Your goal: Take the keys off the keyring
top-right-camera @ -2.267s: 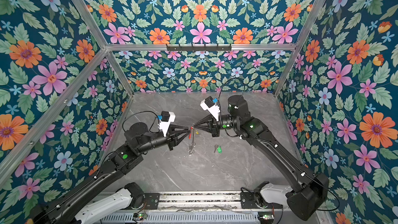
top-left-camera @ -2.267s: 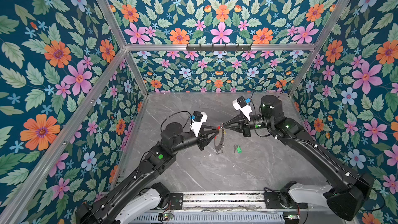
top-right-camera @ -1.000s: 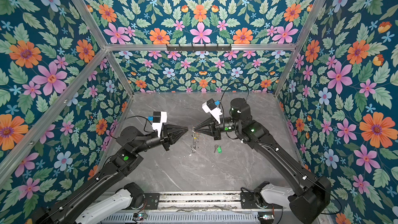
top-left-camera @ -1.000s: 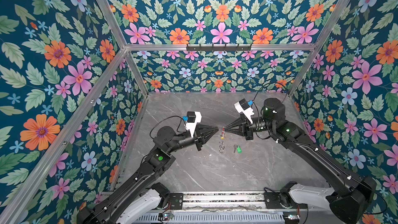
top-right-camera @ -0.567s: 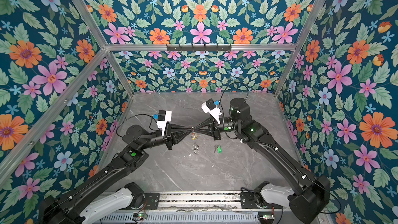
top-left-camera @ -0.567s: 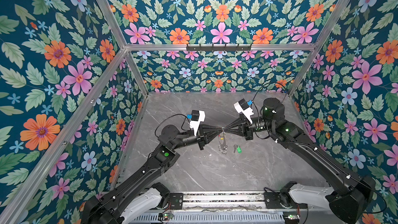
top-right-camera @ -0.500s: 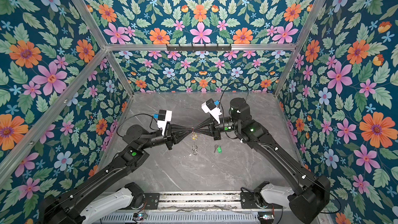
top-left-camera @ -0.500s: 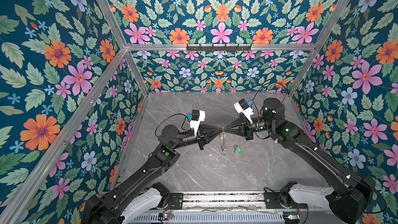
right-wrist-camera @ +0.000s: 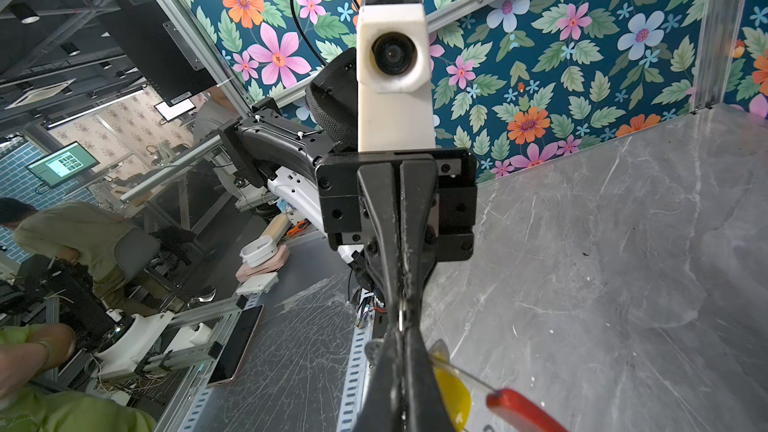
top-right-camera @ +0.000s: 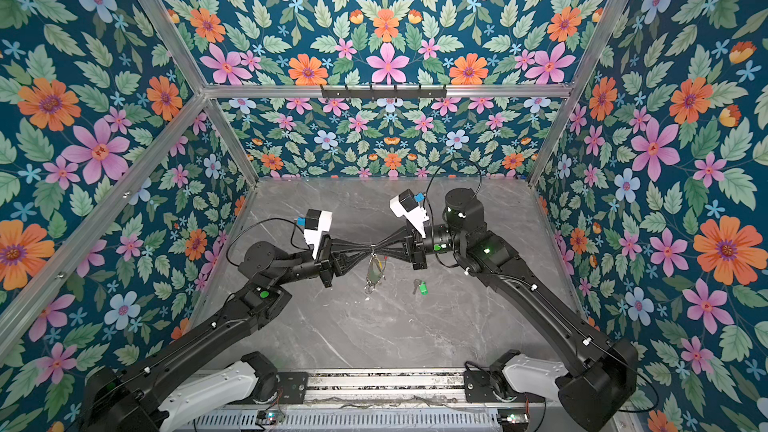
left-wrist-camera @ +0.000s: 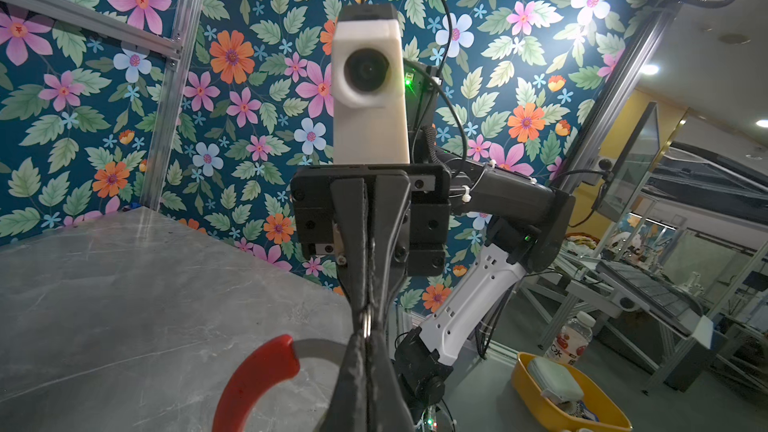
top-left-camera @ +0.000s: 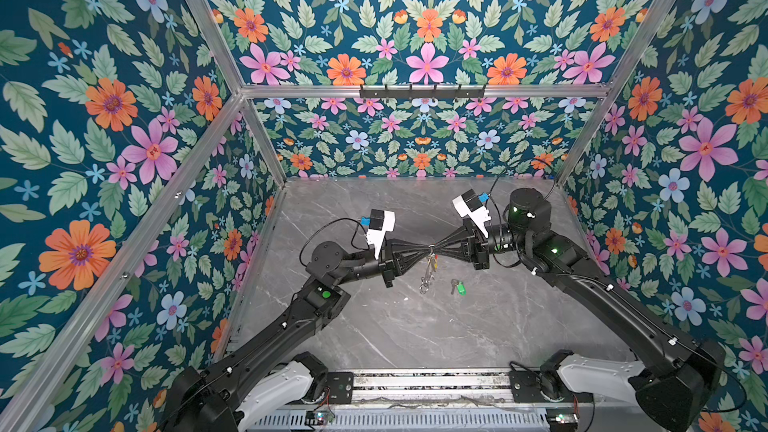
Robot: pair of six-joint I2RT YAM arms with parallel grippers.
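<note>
Both arms meet tip to tip above the table's middle in both top views. My left gripper (top-left-camera: 428,249) and my right gripper (top-left-camera: 436,248) are each shut on a small silver ring (left-wrist-camera: 365,325) pinched between the facing tips. The keyring (top-left-camera: 427,272) hangs below them, its lower end well above the table. Its red sleeve (left-wrist-camera: 253,376) curves beside my left gripper (left-wrist-camera: 366,336). The yellow key (right-wrist-camera: 451,392) hangs right beside my right gripper (right-wrist-camera: 401,340), with the red sleeve (right-wrist-camera: 523,409) past it. The green key (top-left-camera: 458,287) lies loose on the table, to the right of the hanging keyring.
The grey marble table (top-left-camera: 415,334) is boxed in by flowered walls on three sides, with a metal rail (top-left-camera: 419,384) along the front edge. A black hook bar (top-left-camera: 422,91) sits high on the back wall.
My left gripper has moved in to the right gripper's tips and closed on the small ring. The right gripper has stayed shut and nearly still; the hanging keyring has swung slightly.
</note>
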